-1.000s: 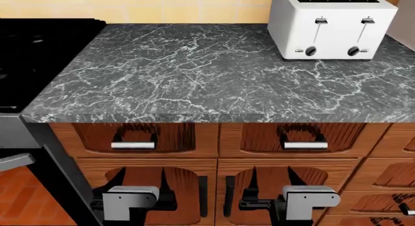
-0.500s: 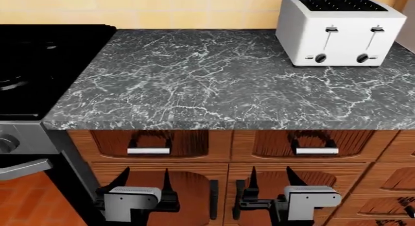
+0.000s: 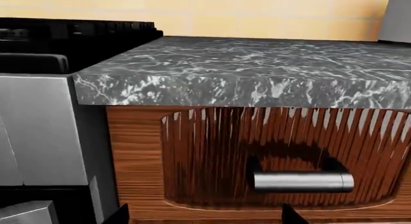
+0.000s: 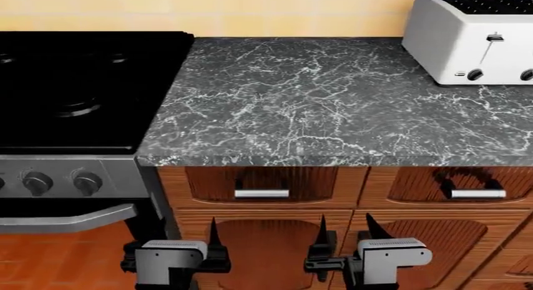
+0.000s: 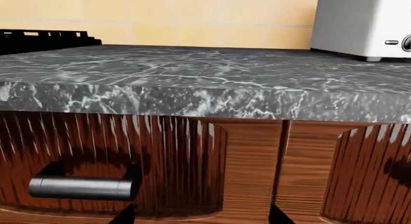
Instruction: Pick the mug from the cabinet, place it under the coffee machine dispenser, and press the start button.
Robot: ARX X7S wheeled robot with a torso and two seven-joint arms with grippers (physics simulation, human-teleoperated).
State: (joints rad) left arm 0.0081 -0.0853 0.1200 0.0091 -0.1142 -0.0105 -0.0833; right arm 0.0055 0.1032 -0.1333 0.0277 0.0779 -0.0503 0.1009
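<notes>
- Neither the mug nor the coffee machine dispenser is seen in any view.
- The left gripper (image 4: 211, 260) and right gripper (image 4: 343, 256) are held low before the ribbed wooden cabinet fronts (image 4: 275, 246), dark pointed fingers spread, nothing between them.
- A grey white-veined marble worktop (image 4: 316, 103) is shown, glossy, with a thick square front edge.
- A boxy white toaster (image 4: 470, 37) is cut off at its back right corner.
- Against the earlier frames, the black stove (image 4: 83, 84) has come further into sight at the left edge and the toaster has slid right.
</notes>
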